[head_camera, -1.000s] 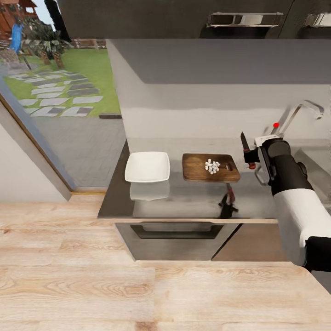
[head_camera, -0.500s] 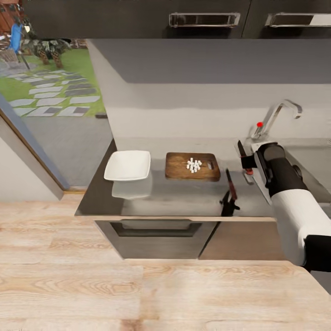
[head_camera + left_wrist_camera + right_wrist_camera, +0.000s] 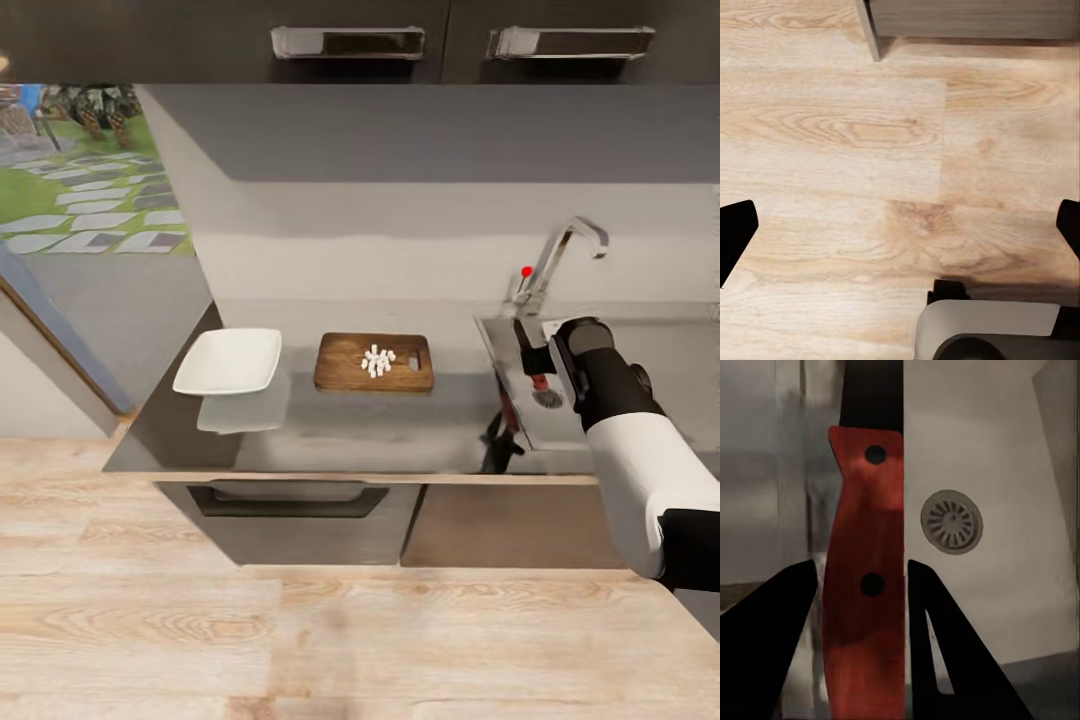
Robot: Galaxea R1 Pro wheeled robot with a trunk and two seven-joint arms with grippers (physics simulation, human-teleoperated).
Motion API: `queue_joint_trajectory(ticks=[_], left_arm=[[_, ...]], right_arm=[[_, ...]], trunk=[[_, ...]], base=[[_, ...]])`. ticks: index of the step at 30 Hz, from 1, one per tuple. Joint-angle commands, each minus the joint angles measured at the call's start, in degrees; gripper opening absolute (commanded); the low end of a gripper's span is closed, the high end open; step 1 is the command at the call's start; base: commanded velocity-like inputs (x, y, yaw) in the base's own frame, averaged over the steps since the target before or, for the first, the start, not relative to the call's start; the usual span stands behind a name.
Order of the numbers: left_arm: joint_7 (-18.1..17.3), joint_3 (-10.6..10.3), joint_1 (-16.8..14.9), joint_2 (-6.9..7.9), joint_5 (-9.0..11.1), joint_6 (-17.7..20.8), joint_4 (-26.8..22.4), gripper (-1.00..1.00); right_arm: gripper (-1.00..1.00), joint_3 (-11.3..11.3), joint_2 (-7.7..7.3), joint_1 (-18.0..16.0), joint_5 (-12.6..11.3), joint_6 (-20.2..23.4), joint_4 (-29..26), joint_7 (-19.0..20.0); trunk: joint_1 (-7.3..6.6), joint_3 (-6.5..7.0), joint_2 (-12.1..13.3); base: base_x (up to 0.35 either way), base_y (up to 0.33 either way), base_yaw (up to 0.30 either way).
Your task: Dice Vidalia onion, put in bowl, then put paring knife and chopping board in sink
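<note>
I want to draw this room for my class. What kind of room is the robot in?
It looks like a kitchen. There is a steel sink with a curved tap, a grey countertop with a chopping board and a white bowl, and dark cupboards above.

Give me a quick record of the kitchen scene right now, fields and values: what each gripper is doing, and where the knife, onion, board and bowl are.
right gripper: shut on the paring knife, held above the sink near its drain
left gripper: open, facing the wooden floor
diced onion: small white pile on the chopping board
chopping board: on the countertop, apart from the sink
bowl: empty, on the countertop beside the board
tap: behind the sink, red knob
</note>
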Motion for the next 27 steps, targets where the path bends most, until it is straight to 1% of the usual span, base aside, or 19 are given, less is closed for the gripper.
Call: queue_joint_trajectory(ticks=[1, 6, 10, 14, 22, 27], left_arm=[[-0.1, -0.1, -0.1, -0.01, 0.3, -0.4, 0.2, 1.0], [-0.1, -0.1, -0.1, 0.01, 0.3, -0.4, 0.2, 1.0], [-0.1, -0.1, -0.1, 0.12, 0.3, -0.4, 0.2, 1.0], [-0.1, -0.1, -0.1, 0.16, 0.3, -0.4, 0.2, 1.0], [-0.1, -0.1, -0.1, 0.17, 0.3, -0.4, 0.2, 1.0], [-0.1, -0.1, -0.1, 0.25, 0.3, -0.4, 0.2, 1.0]], right_arm=[[-1.0, 0.0, -0.02, 0.0, 0.4, 0.2, 0.2, 0.4], [-1.0, 0.0, -0.02, 0.0, 0.4, 0.0, 2.5, 0.4], [-1.0, 0.0, -0.02, 0.0, 0.4, -2.1, 5.6, 0.4], [-1.0, 0.0, 0.02, 0.0, 0.4, -6.8, 10.5, 0.5], [-1.0, 0.0, 0.14, 0.0, 0.4, -13.6, 18.1, 0.6], [-1.0, -0.1, 0.29, 0.0, 0.4, -19.6, 23.9, 0.5]], trunk=[[0.02, -0.05, 0.0], [0.02, -0.05, 0.0], [0.02, -0.05, 0.0], [0.02, -0.05, 0.0], [0.02, -0.05, 0.0], [0.02, -0.05, 0.0]], base=[[0.104, -0.318, 0.0], [0.105, -0.315, 0.0], [0.044, -0.138, 0.0], [0.008, -0.025, 0.0], [0.001, -0.002, 0.0], [0.0, 0.0, 0.0]])
